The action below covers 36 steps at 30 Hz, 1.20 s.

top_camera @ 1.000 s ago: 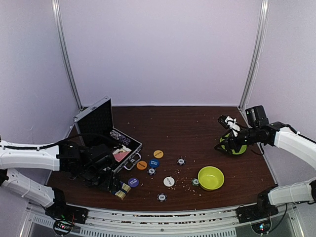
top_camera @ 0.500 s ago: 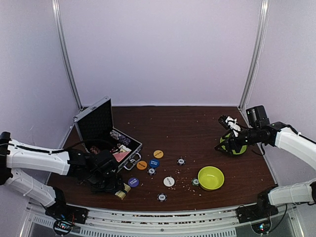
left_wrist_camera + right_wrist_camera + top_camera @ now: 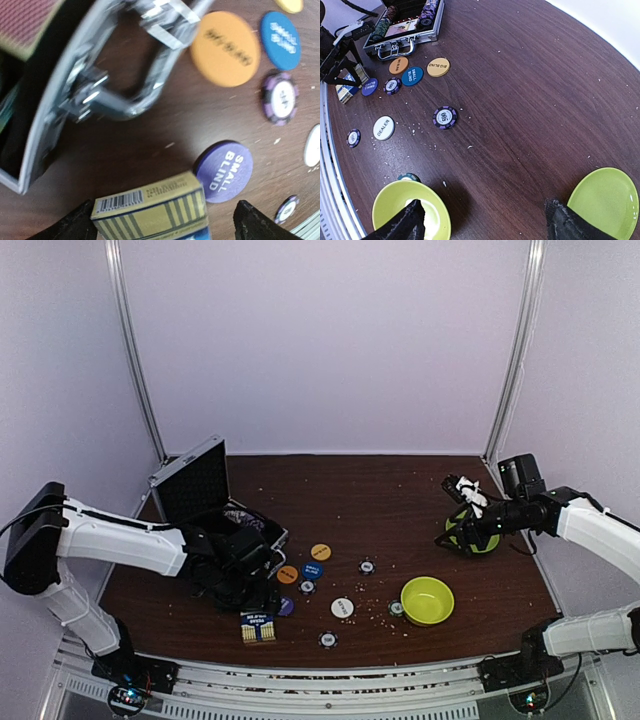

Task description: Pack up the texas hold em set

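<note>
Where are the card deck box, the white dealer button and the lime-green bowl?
card deck box (image 3: 258, 626): top view, middle of its upper face.
white dealer button (image 3: 384, 127): right wrist view, its centre.
lime-green bowl (image 3: 427, 601): top view, its bare inside.

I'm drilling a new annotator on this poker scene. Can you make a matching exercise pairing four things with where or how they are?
Things:
1. card deck
2. white dealer button
3. green plate
4. silver case

Descriptions:
A. lid raised
B. farthest right
C. beside the purple button
D. closest of the buttons to the green bowl

Pairs: 1-C, 2-D, 3-B, 4-A
</note>
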Available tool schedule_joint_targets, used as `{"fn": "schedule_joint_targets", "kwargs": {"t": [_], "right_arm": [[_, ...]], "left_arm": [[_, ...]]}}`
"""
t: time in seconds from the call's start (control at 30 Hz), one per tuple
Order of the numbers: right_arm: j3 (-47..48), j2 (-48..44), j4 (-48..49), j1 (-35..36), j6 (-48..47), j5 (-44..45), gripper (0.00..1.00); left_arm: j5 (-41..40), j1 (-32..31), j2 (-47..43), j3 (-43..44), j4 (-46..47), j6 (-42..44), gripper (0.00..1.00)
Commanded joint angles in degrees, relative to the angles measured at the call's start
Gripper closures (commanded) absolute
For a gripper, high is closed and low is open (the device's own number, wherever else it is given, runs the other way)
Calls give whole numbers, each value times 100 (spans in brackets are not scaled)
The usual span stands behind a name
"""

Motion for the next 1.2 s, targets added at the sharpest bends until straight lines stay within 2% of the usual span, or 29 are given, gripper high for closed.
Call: {"fn": "schedule_joint_targets", "kwargs": {"t": [0.0,0.13,0.33,0.47,0.67,0.93,1.17], "right_arm": [[96,-12,-89,35,-78,-23,17],[89,14,-106,35,-87,-18,16],[92,77,-116,35,-105,-17,16],[146,151,-165,40,-142,-14,16],[144,139,-194,44,-187,21,16],[150,113,-255,53,-225,-4,16],[124,-6,-232,53,-206,-133,17]], "left_arm": [[128,-92,424,618,210,701,4],[148,-145,792,1068,-31,985,4],[-714,-452,706,1757,-1732,1173,3],[-418,-613,630,1647,-2131,1429,2],[352,-614,341,1255,-1754,1849,2],[564,-601,866,1667,-1833,2156,2],[271,-438,1117,1793,-1978,2124,2]]}}
